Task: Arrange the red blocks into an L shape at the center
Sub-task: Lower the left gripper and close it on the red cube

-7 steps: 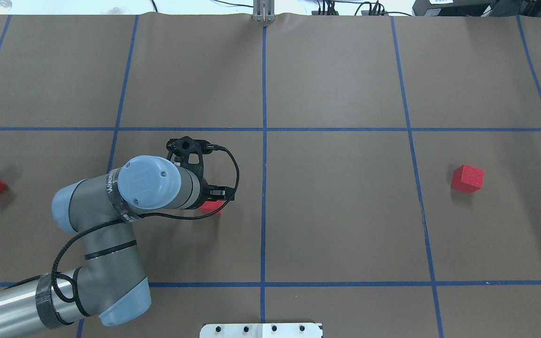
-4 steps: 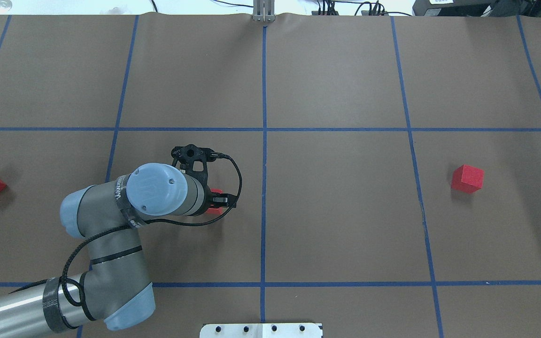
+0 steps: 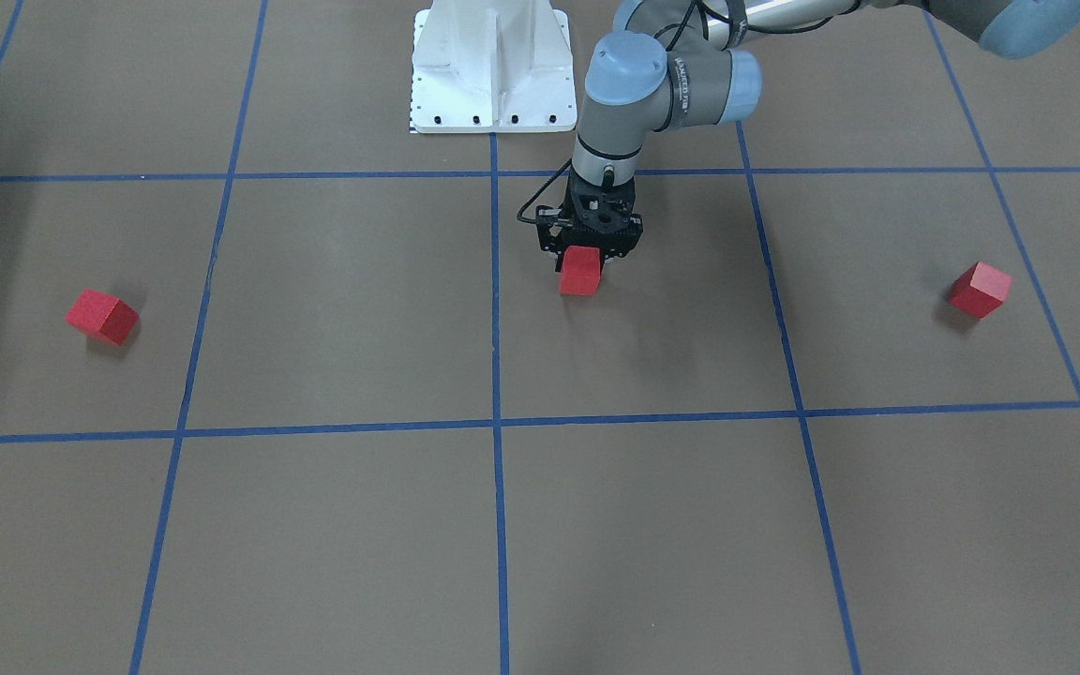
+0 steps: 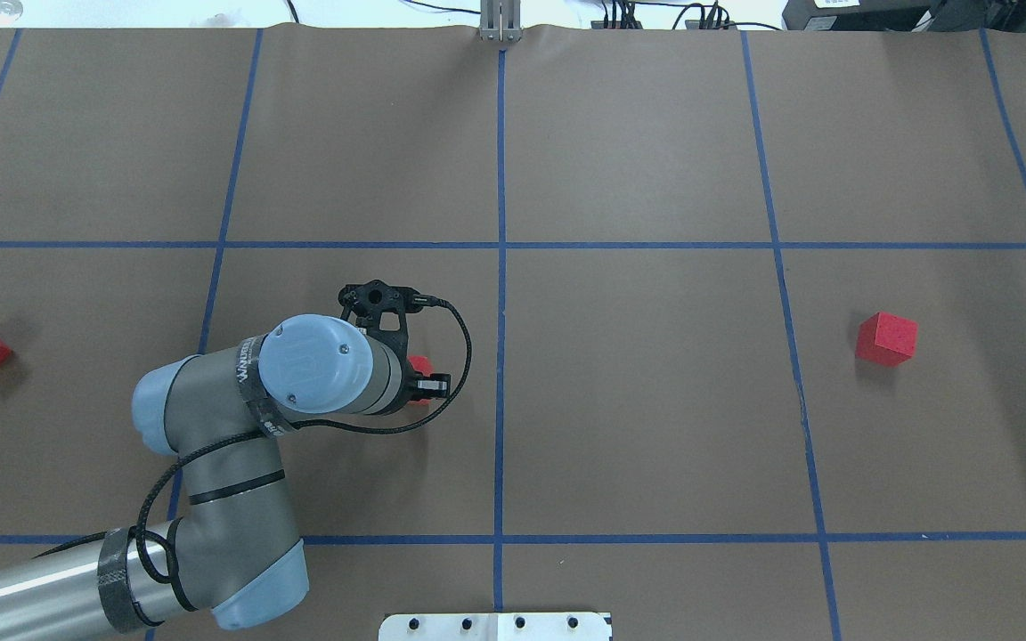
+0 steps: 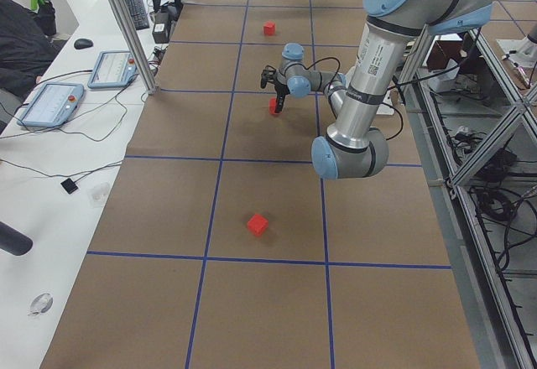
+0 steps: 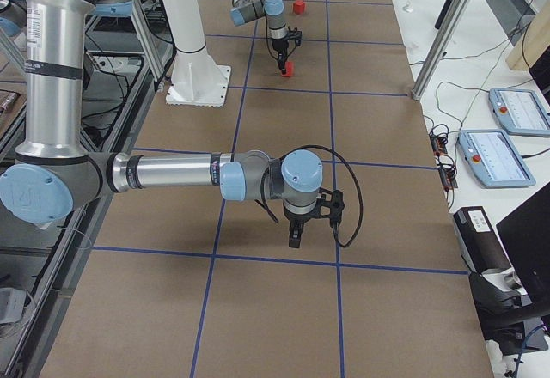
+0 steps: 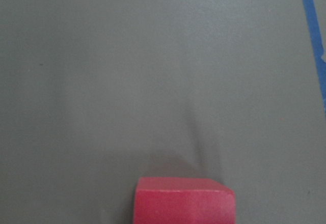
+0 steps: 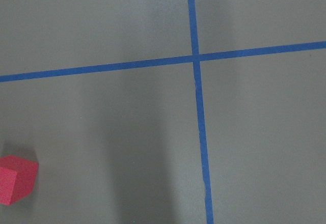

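Left gripper (image 3: 587, 255) was closing on a matte red cube (image 3: 580, 274) just beside the middle tape line (image 3: 495, 309); I saw open brown floor (image 3: 652, 356) around it. Second cube (image 3: 101, 316) and third cube (image 3: 979, 289) sat well apart, far outward. Right gripper (image 6: 295, 239): wide open and empty.

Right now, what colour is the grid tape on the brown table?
Blue; the thin tape lines show best in the overhead exterior view.

Left arm (image 4: 223, 494) and right arm (image 6: 172, 172) match: silver tubes, grey joints with pale-blue screwed caps (image 4: 315, 363), black tape bands with white lettering, black cable (image 4: 468, 343) looping to black left gripper (image 3: 583, 255), white bolted base (image 3: 488, 66).
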Available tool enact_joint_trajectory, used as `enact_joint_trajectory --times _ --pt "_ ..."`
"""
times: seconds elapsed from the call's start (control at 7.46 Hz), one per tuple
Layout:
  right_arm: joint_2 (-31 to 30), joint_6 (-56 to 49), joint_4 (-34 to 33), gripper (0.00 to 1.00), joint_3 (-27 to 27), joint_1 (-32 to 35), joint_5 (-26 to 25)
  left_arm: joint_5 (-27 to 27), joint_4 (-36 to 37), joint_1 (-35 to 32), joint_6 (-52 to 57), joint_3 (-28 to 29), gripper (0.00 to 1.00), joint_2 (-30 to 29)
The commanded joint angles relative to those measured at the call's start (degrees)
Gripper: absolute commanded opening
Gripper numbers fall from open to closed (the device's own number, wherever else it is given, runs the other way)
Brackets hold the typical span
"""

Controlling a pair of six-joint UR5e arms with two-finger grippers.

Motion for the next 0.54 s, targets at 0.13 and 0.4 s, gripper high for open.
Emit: enact_joint_trajectory --times 0.13,0.4 --pt "0.48 0.01 0.0 0.99 0.0 -0.08 0.0 -1.54 0.34 -4.34 -0.09 -0.67 0.0 -3.55" --pt "0.48 0.01 0.0 0.99 0.09 0.0 0.0 -1.55 2.25 -7.16 0.0 10.26 0.0 -14.67"
